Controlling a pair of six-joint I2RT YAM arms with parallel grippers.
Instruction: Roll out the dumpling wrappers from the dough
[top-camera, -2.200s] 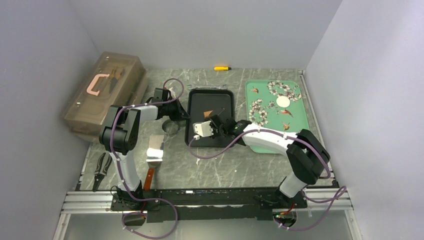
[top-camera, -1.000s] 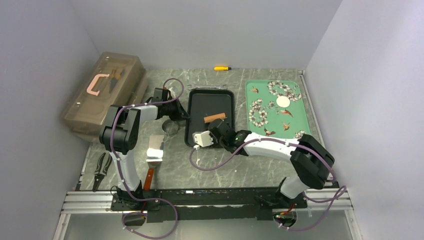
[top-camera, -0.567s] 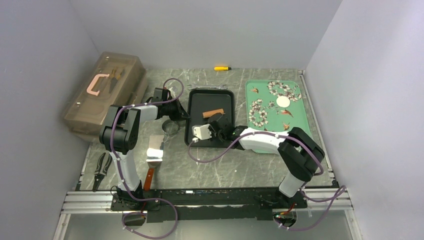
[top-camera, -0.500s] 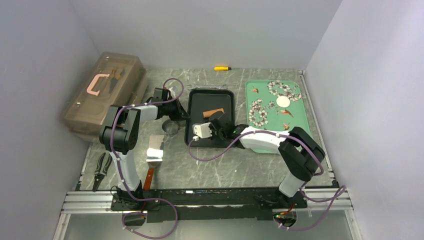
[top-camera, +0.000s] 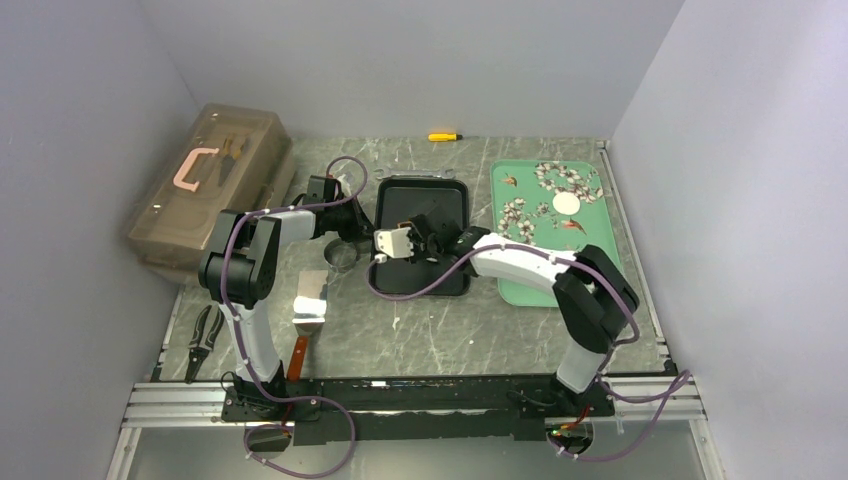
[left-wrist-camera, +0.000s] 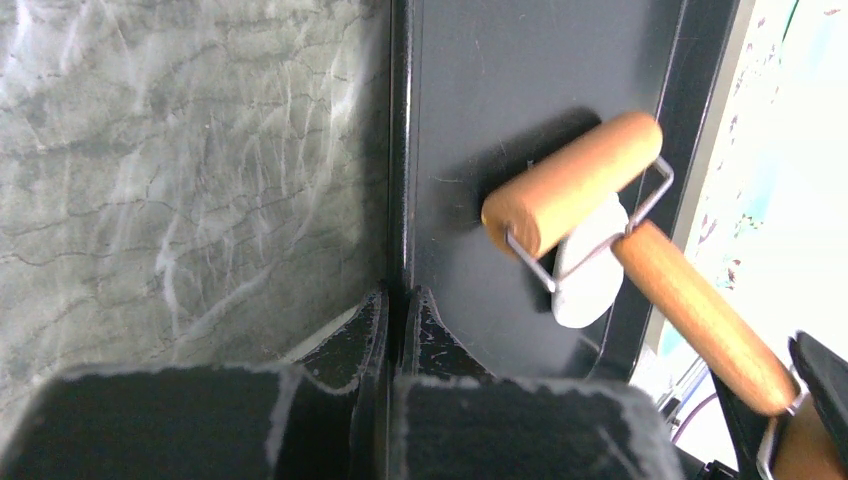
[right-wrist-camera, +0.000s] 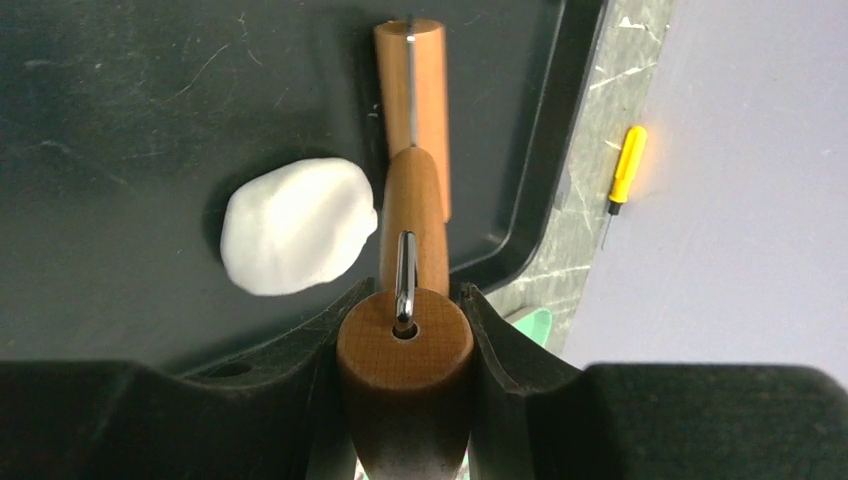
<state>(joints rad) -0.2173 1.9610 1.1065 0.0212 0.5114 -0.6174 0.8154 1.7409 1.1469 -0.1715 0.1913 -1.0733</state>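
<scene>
I find the right pincer clamped on the roller handle, the dough just beside it. The left pincer pinches the black tray by its rim

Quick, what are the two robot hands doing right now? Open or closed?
The left gripper is closed on the rim of the black tray.
The right gripper is closed, holding the wooden roller by its handle.
</scene>
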